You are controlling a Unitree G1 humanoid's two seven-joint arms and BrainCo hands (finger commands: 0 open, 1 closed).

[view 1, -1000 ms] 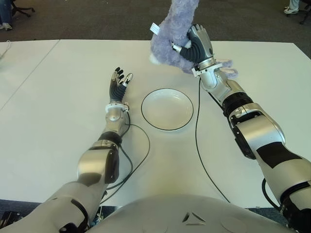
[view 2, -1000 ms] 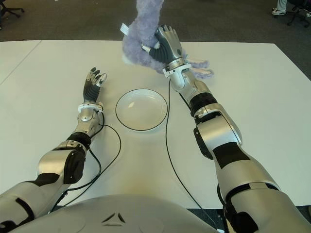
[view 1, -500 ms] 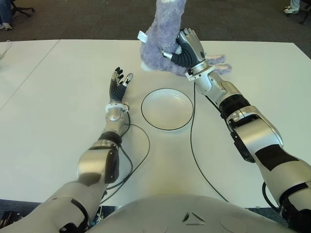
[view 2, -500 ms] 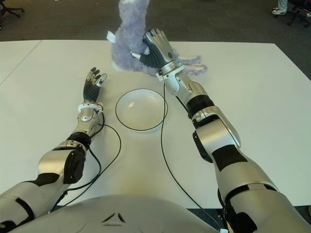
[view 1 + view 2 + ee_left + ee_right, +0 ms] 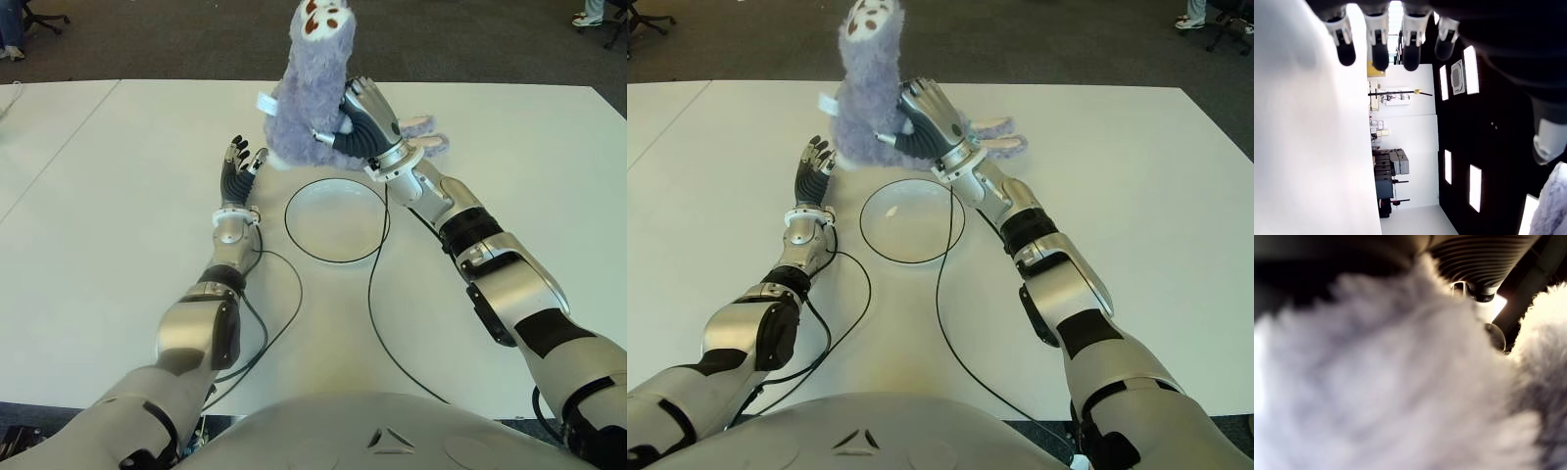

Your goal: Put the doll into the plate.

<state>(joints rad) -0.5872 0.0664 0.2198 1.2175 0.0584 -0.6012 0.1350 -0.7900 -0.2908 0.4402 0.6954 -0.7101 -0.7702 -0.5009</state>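
Fluffy purple doll (image 5: 306,108) upright (pale face up) just behind the white, black-rimmed plate (image 5: 337,219).

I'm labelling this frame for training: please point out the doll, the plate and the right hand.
doll (image 5: 306,108), left eye view, on its furry purple body.
plate (image 5: 338,233), left eye view, on its bare white inside.
right hand (image 5: 364,119), left eye view, on the back of the hand gripping the doll.

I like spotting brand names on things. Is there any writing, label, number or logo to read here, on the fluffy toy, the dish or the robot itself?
None can be read.
Small white tag on the fluffy purple doll, held by the right hand: too small to tell whether it carries print.
White round plate with a dark rim: no marking shows.
Silver robot arms and the left hand: no lettering shows.
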